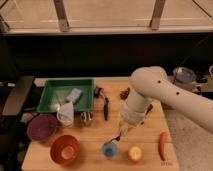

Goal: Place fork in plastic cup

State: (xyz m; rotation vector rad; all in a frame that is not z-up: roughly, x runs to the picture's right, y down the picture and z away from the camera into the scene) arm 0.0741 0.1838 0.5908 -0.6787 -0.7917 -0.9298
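Note:
The small blue plastic cup [109,149] stands upright near the table's front edge, between the red-orange bowl [65,149] and an orange fruit [135,153]. My gripper [120,133] hangs from the white arm just above and to the right of the cup. It is shut on the fork [115,138], a thin dark-grey utensil that slants down and to the left, with its lower end just over the cup's rim. The fingers themselves are mostly hidden by the wrist.
A green tray [85,86] sits at the back left, with a white crumpled object [65,114] at its front. A maroon bowl [42,126] is at the left, a black-handled utensil [105,106] in the middle and a red sausage-shaped item [162,145] at the front right.

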